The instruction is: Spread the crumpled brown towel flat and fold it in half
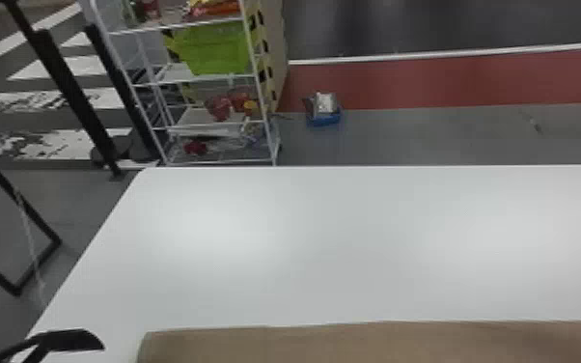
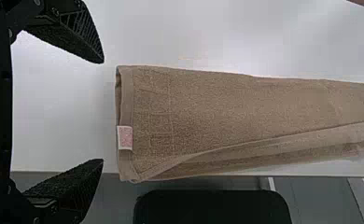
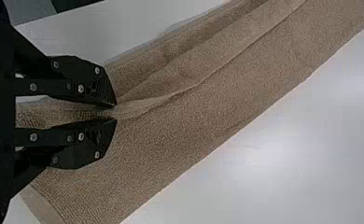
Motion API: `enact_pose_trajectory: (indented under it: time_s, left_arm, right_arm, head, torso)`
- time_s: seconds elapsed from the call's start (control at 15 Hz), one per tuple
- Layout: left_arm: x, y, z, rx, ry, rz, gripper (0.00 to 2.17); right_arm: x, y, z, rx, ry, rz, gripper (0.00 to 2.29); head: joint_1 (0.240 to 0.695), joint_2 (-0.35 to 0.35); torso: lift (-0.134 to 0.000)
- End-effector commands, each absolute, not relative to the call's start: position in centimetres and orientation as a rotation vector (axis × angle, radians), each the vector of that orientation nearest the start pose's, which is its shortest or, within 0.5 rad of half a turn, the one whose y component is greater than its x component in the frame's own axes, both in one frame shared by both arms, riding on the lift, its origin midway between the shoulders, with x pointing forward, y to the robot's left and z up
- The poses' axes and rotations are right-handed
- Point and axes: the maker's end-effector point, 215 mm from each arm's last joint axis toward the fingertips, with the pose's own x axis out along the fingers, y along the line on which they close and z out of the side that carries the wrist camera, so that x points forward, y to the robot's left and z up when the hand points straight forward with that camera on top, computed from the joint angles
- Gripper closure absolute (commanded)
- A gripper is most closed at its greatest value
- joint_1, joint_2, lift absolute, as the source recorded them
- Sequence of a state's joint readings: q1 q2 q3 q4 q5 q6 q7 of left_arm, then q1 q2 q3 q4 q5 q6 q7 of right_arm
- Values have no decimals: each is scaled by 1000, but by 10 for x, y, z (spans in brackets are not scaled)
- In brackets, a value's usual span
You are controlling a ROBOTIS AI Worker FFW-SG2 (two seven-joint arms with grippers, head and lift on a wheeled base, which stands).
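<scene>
On brown towel (image 2: 227, 102) — pink-and-white label (image 2: 125, 138), at end edge.

White wire rack (image 1: 207, 78) at 11 o'clock with a lime bin (image 1: 217, 50), reddish floor strip (image 1: 424, 79) from 12 to 2, kinda glary white table (image 1: 333, 231).

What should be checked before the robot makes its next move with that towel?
1. Towel out of its crumple: ok, laid long over the table.
2. Long edges matched: not ok, a layer beneath sticks out.
3. Left pincer holding cloth: not ok, open beyond the towel's end.
4. Right pincer holding cloth: ok, a pinch between its tips.
5. That pinch firm enough: cannot tell.
</scene>
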State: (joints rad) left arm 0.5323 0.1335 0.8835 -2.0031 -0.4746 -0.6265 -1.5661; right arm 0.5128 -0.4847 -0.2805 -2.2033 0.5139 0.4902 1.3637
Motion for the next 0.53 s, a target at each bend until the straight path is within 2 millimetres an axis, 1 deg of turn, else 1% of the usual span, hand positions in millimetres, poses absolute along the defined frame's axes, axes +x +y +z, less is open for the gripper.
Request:
enact_pose_trajectory:
  time_s: [0.0, 0.13, 0.27, 0.4, 0.47]
  left_arm:
    - [234, 411, -400, 1097, 594, -990, 151]
    - [235, 410, -400, 1098, 593, -993, 154]
    - [235, 409, -400, 1100, 592, -994, 154]
    - [235, 409, -399, 1101, 592, -993, 154]
    - [235, 409, -400, 1101, 592, -995, 154]
  right_arm:
    - [304, -326, -430, -671, 887, 950, 1062]
    - [299, -332, -429, -686, 896, 950, 1416]
    - [296, -341, -427, -688, 905, 930, 1413]
    - [292, -349, -426, -699, 910, 923, 1403]
    - [290, -349, -427, -702, 914, 925, 1325]
  head:
    - [695, 201]
    - [695, 194]
    - [695, 190]
    - [695, 167]
    - [695, 156]
  torso:
    - [-123]
    - [-123]
    - [-123]
    - [-123]
    - [-123]
